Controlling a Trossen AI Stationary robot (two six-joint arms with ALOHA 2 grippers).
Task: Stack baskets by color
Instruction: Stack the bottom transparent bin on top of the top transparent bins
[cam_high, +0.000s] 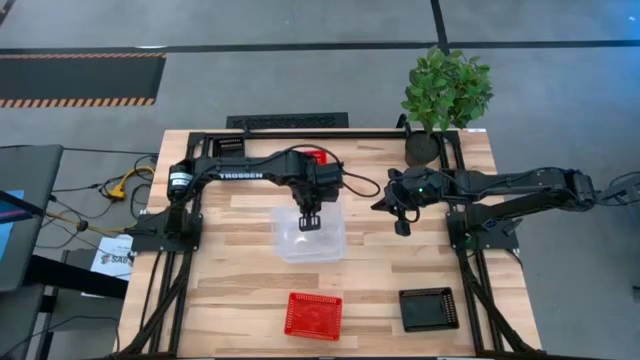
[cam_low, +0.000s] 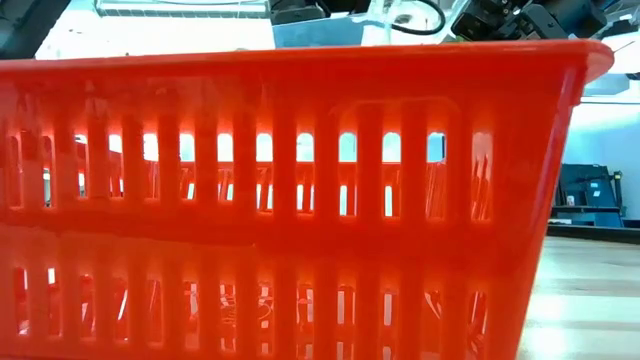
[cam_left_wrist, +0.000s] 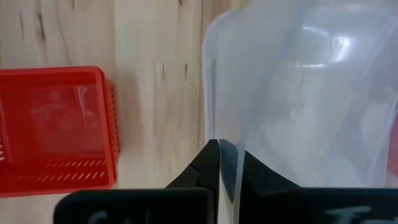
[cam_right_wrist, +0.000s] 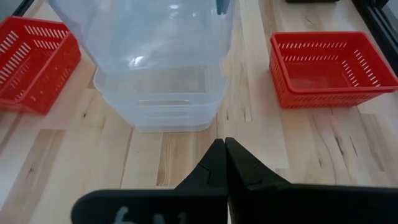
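High view: left gripper (cam_high: 309, 222) pinches clear basket (cam_high: 312, 245) rim above clear stack at table centre. Right gripper (cam_high: 401, 228) clenched, empty, idle nearby. Red baskets (cam_high: 314, 315) and black basket (cam_high: 428, 308) not yet stacked together.

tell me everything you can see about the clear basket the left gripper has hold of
The clear basket is see-through, thin-looking plastic with smooth, unperforated walls, rounded corners and a slightly flared rim. The left gripper is shut on its rim wall, one finger on each side. It hangs slightly tilted, lowered partly into the clear stack on the wooden table, near the table's middle. How far it is seated cannot be told.
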